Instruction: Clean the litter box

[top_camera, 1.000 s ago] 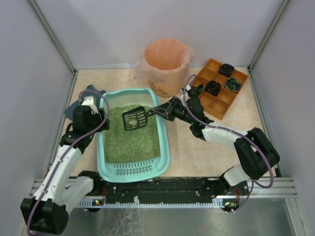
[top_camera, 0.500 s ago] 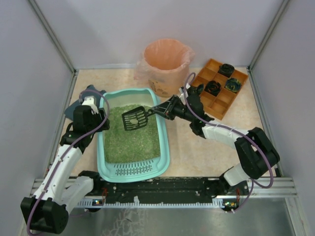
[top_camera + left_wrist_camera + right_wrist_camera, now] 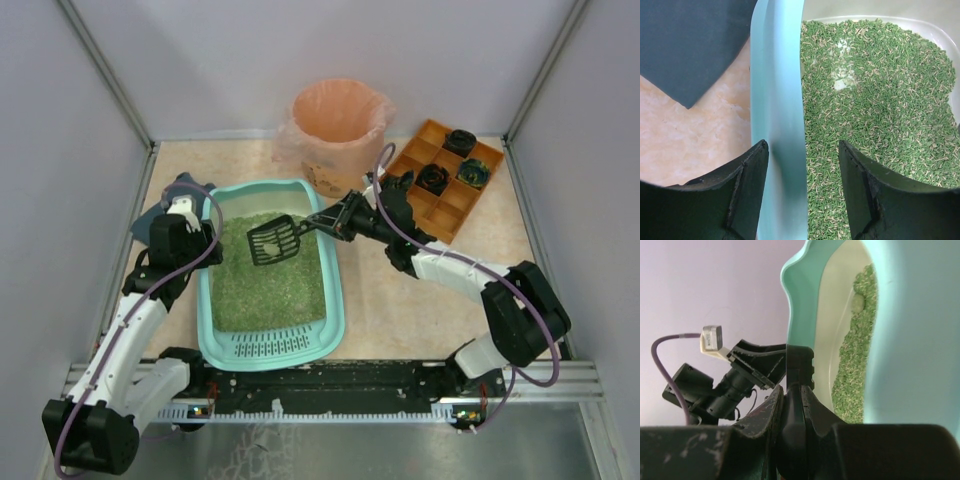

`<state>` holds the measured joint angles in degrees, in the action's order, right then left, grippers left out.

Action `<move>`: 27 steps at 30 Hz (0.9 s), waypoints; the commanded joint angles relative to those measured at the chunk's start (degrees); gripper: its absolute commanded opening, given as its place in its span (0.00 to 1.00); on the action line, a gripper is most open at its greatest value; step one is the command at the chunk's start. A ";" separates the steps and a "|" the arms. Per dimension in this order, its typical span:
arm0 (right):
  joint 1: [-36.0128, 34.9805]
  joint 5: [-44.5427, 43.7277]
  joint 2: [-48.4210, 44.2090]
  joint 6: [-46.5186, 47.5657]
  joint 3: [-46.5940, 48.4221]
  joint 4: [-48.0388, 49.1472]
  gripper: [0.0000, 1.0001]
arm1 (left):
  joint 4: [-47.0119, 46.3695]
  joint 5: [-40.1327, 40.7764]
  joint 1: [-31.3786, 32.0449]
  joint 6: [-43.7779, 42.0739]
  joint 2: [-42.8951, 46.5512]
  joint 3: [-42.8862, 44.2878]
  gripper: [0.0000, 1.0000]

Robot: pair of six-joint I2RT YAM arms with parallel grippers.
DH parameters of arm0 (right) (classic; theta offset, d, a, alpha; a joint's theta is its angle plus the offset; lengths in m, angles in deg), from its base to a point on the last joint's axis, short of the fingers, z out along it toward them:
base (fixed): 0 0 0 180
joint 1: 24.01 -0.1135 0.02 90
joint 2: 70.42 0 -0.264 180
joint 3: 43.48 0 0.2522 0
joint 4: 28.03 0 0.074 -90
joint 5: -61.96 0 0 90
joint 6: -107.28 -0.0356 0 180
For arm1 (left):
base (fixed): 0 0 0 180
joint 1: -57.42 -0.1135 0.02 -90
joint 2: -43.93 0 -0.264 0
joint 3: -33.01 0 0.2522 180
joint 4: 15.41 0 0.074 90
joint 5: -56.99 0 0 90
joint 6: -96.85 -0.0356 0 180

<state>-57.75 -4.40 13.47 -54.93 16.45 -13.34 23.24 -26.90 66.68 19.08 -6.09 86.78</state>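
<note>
The teal litter box (image 3: 335, 300) lies left of centre, filled with green litter (image 3: 265, 290). My right gripper (image 3: 345, 219) reaches in over its right rim and is shut on the handle of a black slotted scoop (image 3: 274, 241). The scoop hangs over the litter's far half with a pale lump in it. In the right wrist view the fingers (image 3: 794, 390) clamp the scoop handle (image 3: 800, 362) edge-on beside the box wall (image 3: 910, 315). My left gripper (image 3: 801, 145) stands astride the box's left rim (image 3: 777, 100), one finger outside and one over the litter, with litter showing between rim and inner finger.
A peach-lined round bin (image 3: 335, 125) stands behind the box. An orange compartmented tray (image 3: 445, 205) with small dark pots sits at the back right. A dark blue-grey sheet (image 3: 150, 215) lies under my left arm. Walls close in both sides.
My right gripper has edged slightly toward the back with the scoop. The left arm has not moved.
</note>
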 commanded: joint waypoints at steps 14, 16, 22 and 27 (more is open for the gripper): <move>-0.86 -2.46 -4.34 -0.34 -0.44 3.81 0.00 | -0.66 -0.05 0.24 0.51 0.30 0.08 0.63; -4.12 -4.50 -4.69 4.47 3.25 -2.27 0.00 | -0.97 -0.04 0.24 0.36 0.33 -0.03 0.64; -1.32 -4.26 -5.66 -1.37 -2.00 4.59 0.00 | -0.15 0.15 0.24 0.60 -0.12 0.38 0.63; -3.23 -3.76 -4.13 1.37 1.22 1.58 0.00 | -0.61 -0.16 0.24 0.38 -0.39 0.15 0.63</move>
<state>-60.35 -8.82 10.22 -53.68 15.05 -15.90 23.24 -27.01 66.68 19.08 -6.53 86.78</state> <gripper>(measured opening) 0.162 0.636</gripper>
